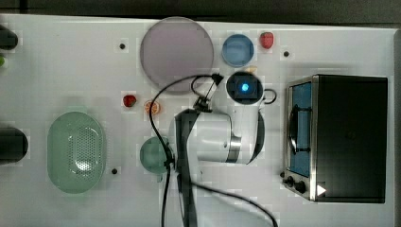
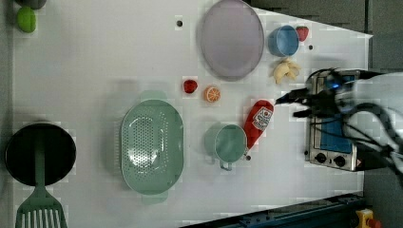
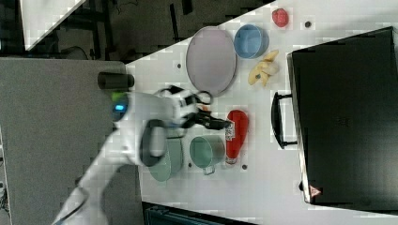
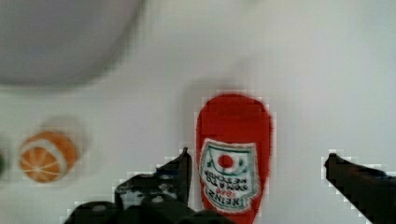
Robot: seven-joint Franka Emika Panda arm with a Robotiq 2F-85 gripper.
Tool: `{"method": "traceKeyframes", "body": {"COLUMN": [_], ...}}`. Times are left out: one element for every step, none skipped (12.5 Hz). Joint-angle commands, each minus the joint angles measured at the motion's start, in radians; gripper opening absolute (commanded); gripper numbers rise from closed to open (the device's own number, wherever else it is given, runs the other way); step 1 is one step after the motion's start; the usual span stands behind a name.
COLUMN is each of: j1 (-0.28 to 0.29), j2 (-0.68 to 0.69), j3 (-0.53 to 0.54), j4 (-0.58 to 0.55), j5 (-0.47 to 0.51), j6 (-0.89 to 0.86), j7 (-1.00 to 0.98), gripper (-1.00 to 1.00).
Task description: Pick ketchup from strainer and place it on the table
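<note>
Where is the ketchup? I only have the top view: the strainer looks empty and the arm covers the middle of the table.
Observer: The ketchup lies flat on the table, just to the left view's right of the teal cup.
Operator: Is the gripper holding it?
Observer: No. In the wrist view the gripper is open, with one finger on each side of the bottle and a clear gap on the wider side.
Operator: Which way does the bottle point?
Observer: Its narrow cap end points to the left view's bottom, near the cup's handle. Its broad end points toward the grey-lilac plate.
</note>
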Motion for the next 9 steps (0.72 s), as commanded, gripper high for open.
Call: {"method": "traceKeyframes", "body": {"j1": [-0.001, 0.0, 0.0, 0.0, 0.001, 0.004, 0.005, 0.005, 0.006], "j2": [-0.14, -0.162, -0.181, -0.195, -0.203, -0.206, -0.207, -0.207, -0.207], "j3": [0.003, 0.004, 0.004, 0.004, 0.005, 0.008, 0.013, 0.017, 0.022], "j4": [0.173, 0.221, 0.271, 0.317, 0.356, 0.393, 0.424, 0.447, 0.466], "j5": [0.012, 0.012, 0.012, 0.012, 0.013, 0.021, 0.022, 0.022, 0.022], "j6": [-0.163, -0.232, -0.281, -0.323, -0.375, -0.397, -0.425, -0.473, -0.513], "j7": [0.157, 0.195, 0.231, 0.266, 0.298, 0.332, 0.364, 0.381, 0.381], "gripper": [1.0, 1.0, 1.0, 1.0, 1.0, 1.0, 1.0, 1.0, 1.0]}}
